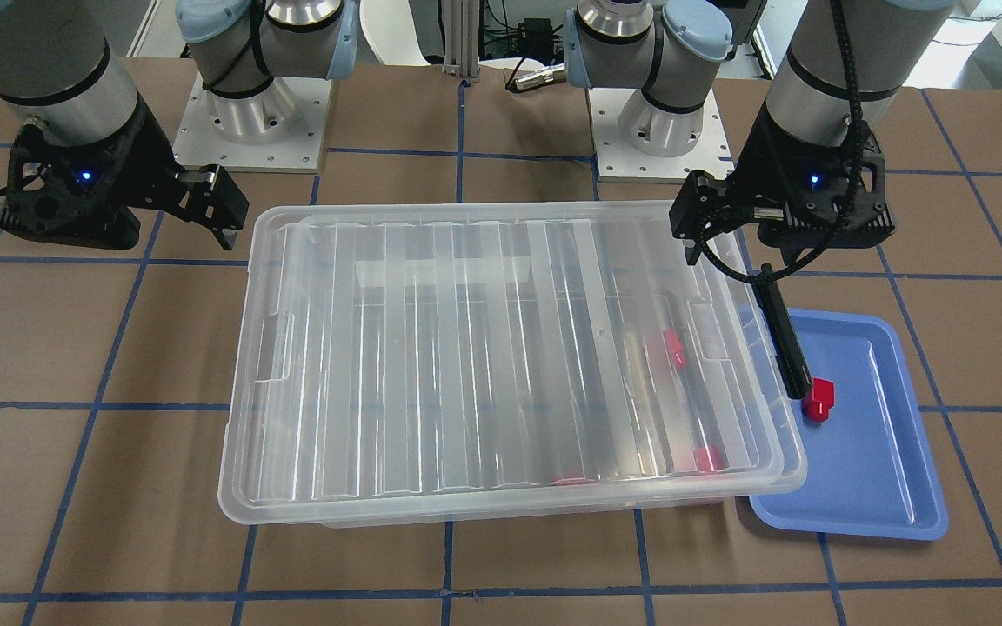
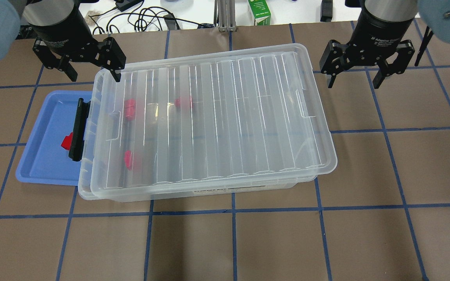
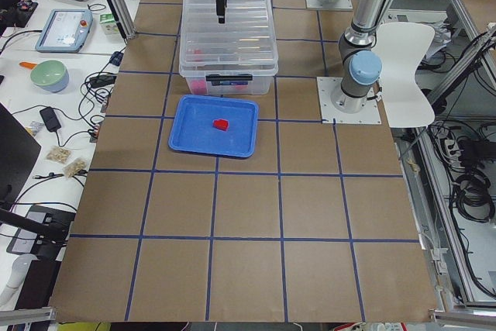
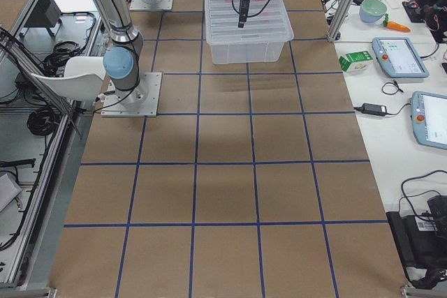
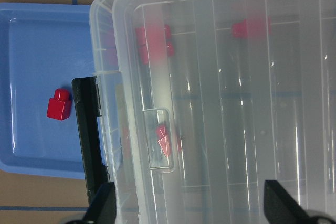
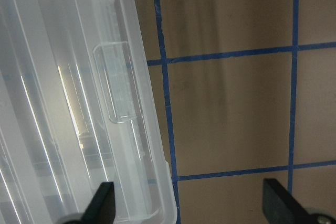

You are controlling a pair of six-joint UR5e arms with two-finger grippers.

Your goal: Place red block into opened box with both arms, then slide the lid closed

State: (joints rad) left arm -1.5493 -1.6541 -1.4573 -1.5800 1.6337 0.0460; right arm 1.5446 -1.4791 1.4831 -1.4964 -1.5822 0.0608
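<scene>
The clear lid (image 2: 225, 117) lies on the clear box (image 2: 225, 191) and covers nearly all of it; a narrow strip shows at the end by the blue tray. Three red blocks (image 2: 130, 109) (image 2: 184, 102) (image 2: 128, 160) show blurred through the lid. Another red block (image 1: 818, 400) (image 5: 59, 106) sits in the blue tray (image 2: 41, 164). My left gripper (image 2: 91, 70) hangs open over the box's tray-side far corner. The box's long black handle is close beside the tray block. My right gripper (image 2: 356, 76) stands open past the box's other end, holding nothing.
The blue tray (image 1: 884, 487) butts against the box's end, partly under its rim. A green carton (image 2: 259, 11) and cables lie beyond the table's far edge. Brown tabletop with blue tape lines (image 2: 233, 242) spreads in front of the box and to its right.
</scene>
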